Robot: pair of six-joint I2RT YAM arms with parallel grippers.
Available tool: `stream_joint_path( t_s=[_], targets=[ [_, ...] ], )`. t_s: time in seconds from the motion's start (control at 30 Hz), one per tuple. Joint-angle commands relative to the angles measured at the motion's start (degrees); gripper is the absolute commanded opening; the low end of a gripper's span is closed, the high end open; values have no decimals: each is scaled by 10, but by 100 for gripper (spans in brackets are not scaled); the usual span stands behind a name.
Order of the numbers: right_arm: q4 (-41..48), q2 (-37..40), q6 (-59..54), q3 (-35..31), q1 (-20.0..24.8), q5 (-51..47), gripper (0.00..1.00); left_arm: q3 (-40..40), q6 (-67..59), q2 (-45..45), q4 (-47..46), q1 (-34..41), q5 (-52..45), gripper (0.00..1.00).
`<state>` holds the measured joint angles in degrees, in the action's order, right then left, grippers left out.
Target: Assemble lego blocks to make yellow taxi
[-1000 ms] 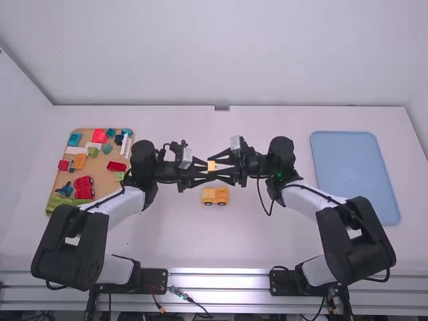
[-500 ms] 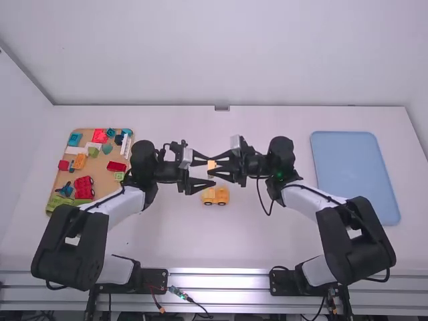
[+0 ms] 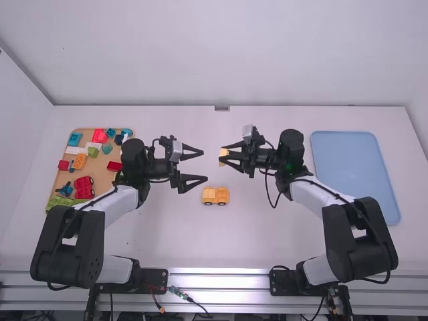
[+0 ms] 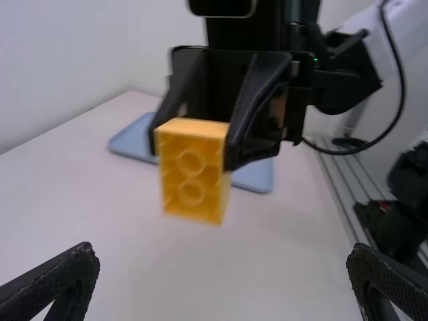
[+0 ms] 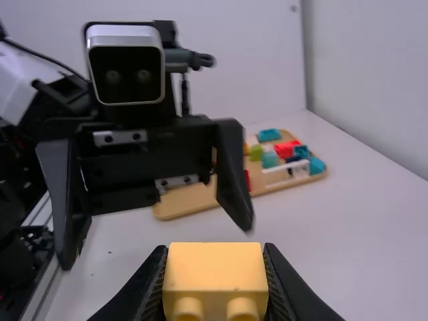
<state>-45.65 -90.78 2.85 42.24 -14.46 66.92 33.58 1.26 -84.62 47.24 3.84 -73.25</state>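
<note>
**Yellow block in the right gripper, car waiting below**

The right gripper [image 3: 224, 155] is closed on a small yellow block [image 5: 214, 274], pinched between its fingertips. The left gripper [image 3: 204, 166] is empty, fingers spread wide, facing the right one with a gap between them. The toy car [image 3: 215, 195] stands on its wheels on the table, just to the base side of that gap and near the left gripper's lower fingertip. Behind the left gripper's wrist is the wooden tray [image 3: 101, 177] with loose blocks [image 3: 83, 188]; well behind the right gripper lies the blue tray [image 3: 354, 174].

The step in hand looks like readying the block for the car, which seems mostly built. Next, the right gripper should lower the block to the table, to the right of the car. The left gripper could later steady the car, since a crooked push might slide it.
</note>
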Motion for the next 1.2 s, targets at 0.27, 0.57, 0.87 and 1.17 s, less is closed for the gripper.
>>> stream_joint_path(
  t_s=[0.27, 0.57, 0.87, 1.17],
  targets=[
    [528, 13, -301, 193, 25, -210, 9, 0, 117, 14, -60, -55, 198, 99],
    [851, 11, -499, 290, -31, -452, 2, 203, -156, 14, -525, -48, 236, 99],
    [910, -76, -546, 284, -91, -603, 8, 395, -391, 14, -837, -41, 295, 99],
    [953, -196, -599, 285, -124, -656, 1, 423, -405, 13, -883, -39, 343, 99]
  ],
)
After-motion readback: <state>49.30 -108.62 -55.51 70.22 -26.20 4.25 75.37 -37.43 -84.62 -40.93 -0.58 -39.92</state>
